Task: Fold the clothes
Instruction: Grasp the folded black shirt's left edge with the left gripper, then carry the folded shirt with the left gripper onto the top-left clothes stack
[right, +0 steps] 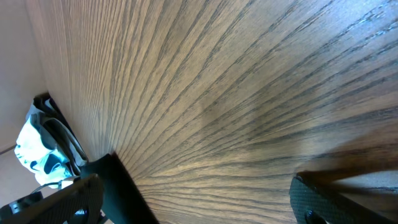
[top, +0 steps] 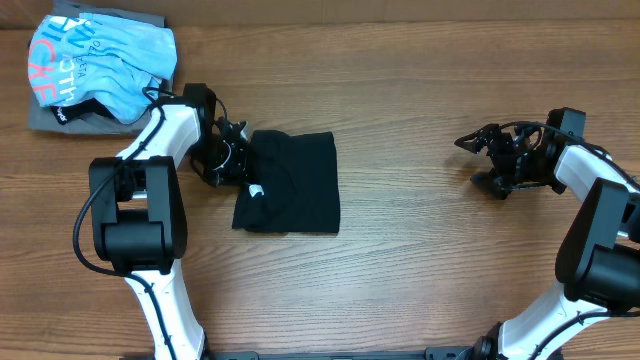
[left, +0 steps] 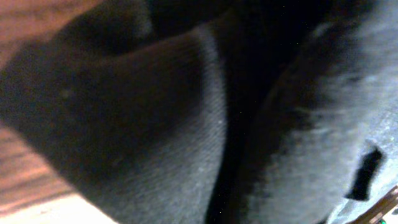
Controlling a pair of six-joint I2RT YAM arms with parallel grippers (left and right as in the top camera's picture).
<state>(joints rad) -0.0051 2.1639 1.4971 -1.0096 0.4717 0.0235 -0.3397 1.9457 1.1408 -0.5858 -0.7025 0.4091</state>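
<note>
T-shirt (top: 290, 180) lies right of the lettered shirt (top: 100, 65).

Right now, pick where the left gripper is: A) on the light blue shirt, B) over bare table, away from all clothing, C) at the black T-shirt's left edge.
C: the left gripper sits at the black T-shirt's left edge, and dark fabric fills its wrist view.
</note>
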